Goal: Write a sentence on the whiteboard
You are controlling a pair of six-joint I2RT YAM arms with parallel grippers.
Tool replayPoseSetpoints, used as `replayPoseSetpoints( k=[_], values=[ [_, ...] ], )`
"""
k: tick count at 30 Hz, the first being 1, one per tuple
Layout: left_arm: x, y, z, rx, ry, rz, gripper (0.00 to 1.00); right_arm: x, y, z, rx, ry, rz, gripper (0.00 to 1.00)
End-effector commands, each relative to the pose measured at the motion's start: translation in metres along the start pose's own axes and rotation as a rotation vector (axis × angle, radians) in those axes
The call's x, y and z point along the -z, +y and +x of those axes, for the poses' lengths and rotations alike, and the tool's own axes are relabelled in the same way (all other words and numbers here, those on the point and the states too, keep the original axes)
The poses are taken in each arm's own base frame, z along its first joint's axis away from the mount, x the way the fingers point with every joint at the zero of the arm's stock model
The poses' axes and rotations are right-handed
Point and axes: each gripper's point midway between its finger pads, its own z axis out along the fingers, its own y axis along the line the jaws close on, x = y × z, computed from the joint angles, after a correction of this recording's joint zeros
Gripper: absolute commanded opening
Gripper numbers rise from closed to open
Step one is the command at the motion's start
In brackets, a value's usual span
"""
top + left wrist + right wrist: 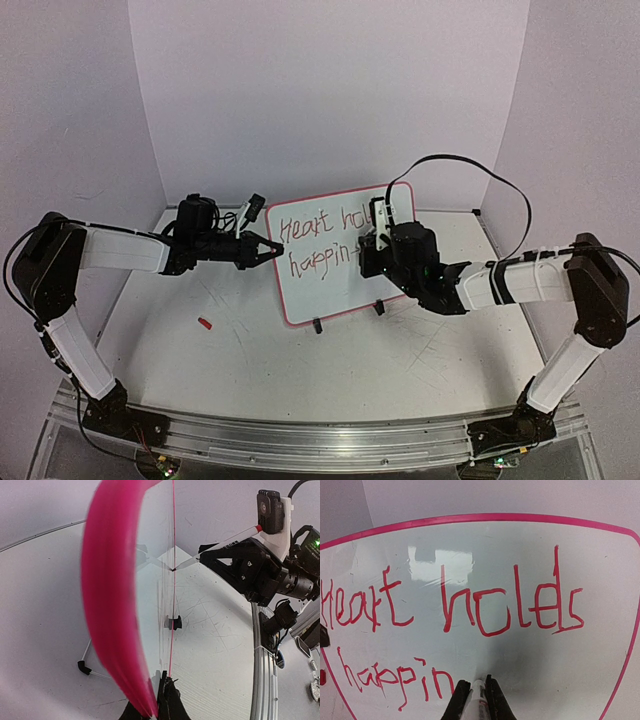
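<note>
Left arm (120, 250): rises from its base at the near left corner, folds at a high elbow by the left wall, then runs level to the right toward the board's left edge.
Left gripper (270, 246): jaws drawn together, pinching the whiteboard's left rim; in the left wrist view the dark fingers (171, 704) sit at the bottom with the pink rim running edge-on up from between them.
Small red piece (204, 323): lies on the table (250, 380), near and left of the board, apart from both arms.
Whiteboard (335, 290): stands upright mid-table between the two grippers, tilted a little, on two black clip feet (317, 325); red writing reads "heart holds" with "happin" below it.
Marker (479, 694): white barrel, its tip touching the board's face just right of "happin"; its back end shows red in the left wrist view.
Right gripper (368, 246): fingers closed tight on the marker, pointing at the board's right half.
Right arm (520, 280): climbs from the near right base to an elbow by the right wall, then reaches left and slightly down to the board.
</note>
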Motion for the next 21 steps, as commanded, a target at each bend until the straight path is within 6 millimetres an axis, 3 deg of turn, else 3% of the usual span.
replayPoseSetpoints(
  k=[1,10,21],
  values=[
    [0.001,0.035,-0.001,-0.101,0.01,-0.163,0.0,-0.008,0.008,-0.018,-0.021,-0.047,-0.028,0.0],
    [0.002,0.035,-0.003,-0.104,0.008,-0.166,0.0,-0.012,0.018,-0.001,-0.039,0.003,-0.077,0.0],
    [0.002,0.036,0.0,-0.102,0.013,-0.168,0.0,-0.004,0.008,0.024,-0.047,0.064,-0.052,0.0]
  ],
)
